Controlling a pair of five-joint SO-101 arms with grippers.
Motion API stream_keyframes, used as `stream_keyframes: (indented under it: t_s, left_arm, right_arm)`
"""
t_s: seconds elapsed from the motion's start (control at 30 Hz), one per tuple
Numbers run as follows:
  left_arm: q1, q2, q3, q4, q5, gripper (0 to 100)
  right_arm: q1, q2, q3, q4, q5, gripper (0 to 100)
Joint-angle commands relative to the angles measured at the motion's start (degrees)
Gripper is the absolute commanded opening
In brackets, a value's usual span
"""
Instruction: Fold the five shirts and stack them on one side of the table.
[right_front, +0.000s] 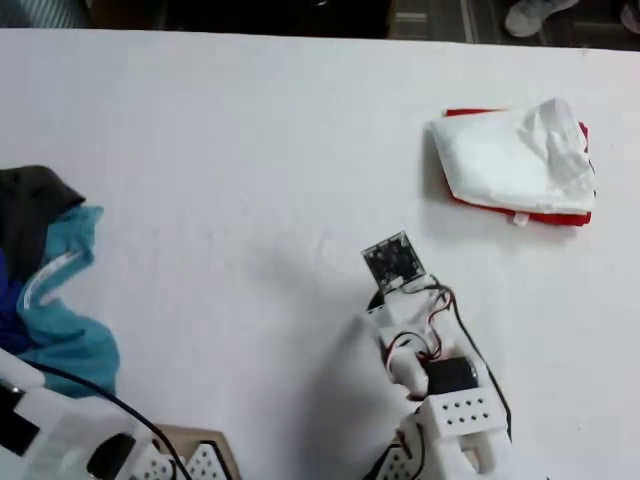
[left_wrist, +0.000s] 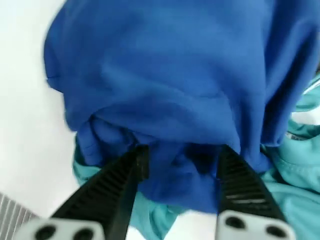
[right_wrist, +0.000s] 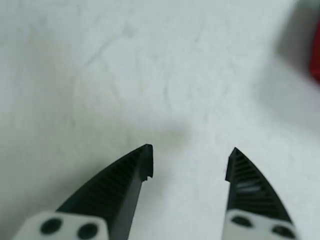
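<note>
Shirts counted: 5. Arms: 2, grippers: 2.

Stack, far R side of table: 2 shirts. White shirt folded, lying on top of red shirt; red shows only as a thin edge under and behind it. White one has a crumpled bump at its R end.

Pile, L edge of table: 3 shirts, unfolded, bunched. Black shirt at far end, teal shirt nearer the arms w/ a pale collar strip, blue shirt lying over the teal.

L gripper: jaws spread apart, tips down at the blue cloth, a fold of it bunched between them; not clamped. Teal shows beneath and beside the blue.

R gripper: jaws spread apart, nothing between, over bare table near mid-table; red cloth at view edge, well apart from the tips.
</note>
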Motion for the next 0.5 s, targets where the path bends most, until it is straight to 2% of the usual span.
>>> stream_keyframes:
  t_s: [0.0, 0.27, 0.33, 0.4, 0.47]
  left_arm:
    - [-0.62, 2.99, -0.13, -4.57, 0.00, 23]
    - [-0.44, 13.89, -2.07, -6.24, 0.00, 22]
    - [-0.62, 14.77, -3.03, -4.66, 0.00, 14]
    - [-0.62, 14.77, -4.26, -2.55, 0.09, 0]
    - [-0.35, 14.77, -5.93, -0.18, 0.09, 4]
  right_arm:
    - [-0.48, -0.84, -0.26, -1.19, 0.00, 24.1]
    - [-0.48, -0.84, -0.26, -1.19, 0.00, 24.1]
    - [-0.48, -0.84, -0.26, -1.19, 0.00, 24.1]
    - [-0.48, -0.84, -0.26, -1.19, 0.00, 24.1]
    - [-0.48, -0.84, -0.26, -1.19, 0.00, 24.1]
